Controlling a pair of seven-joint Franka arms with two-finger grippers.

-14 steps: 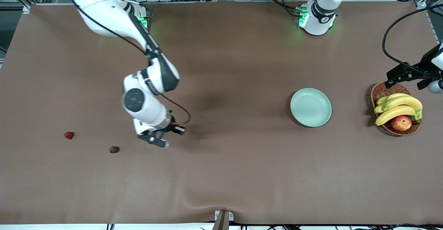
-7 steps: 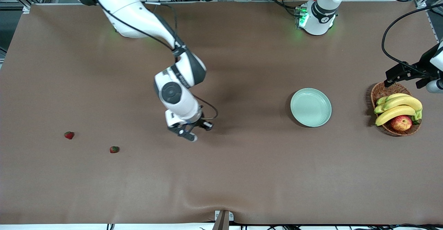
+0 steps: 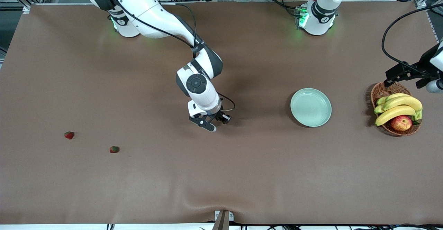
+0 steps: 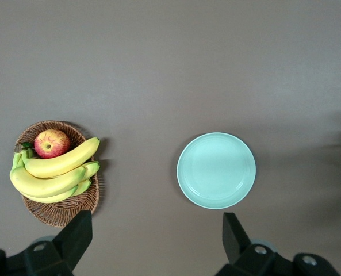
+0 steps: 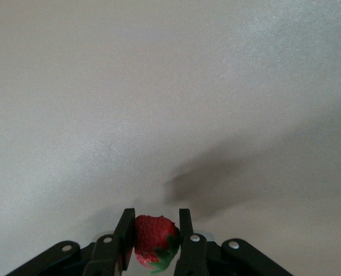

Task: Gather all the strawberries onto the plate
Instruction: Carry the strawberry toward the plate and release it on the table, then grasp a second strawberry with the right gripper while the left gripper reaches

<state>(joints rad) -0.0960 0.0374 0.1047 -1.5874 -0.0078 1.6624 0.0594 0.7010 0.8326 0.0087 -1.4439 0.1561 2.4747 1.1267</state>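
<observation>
Brown cloth covers the table [image 3: 242, 174]. Two small red strawberries [image 3: 69, 135] lie well apart from the round pale mint-green plate [image 3: 310, 107]; right gripper [image 3: 211, 123] pinches a third strawberry [image 5: 154, 240]; left gripper [image 4: 153, 241], spread, waits above the fruit basket.

One strawberry [image 5: 153, 240] is hanging in the air over bare table, pinched between the two fingers of the right gripper [image 5: 154, 238]; it is red and plump, with a bit of green cap poking out at its lower edge. It is sitting well apart from the plate [image 3: 310, 107], toward the right arm's end of the table. Two more strawberries are lying on the table farther still from the plate: one [image 3: 114, 149] small and red with a dark green cap, the other [image 3: 69, 135] farthest from the plate of all. The plate is sitting flat, round, pale mint green, with a raised rim and nothing in it.
</observation>
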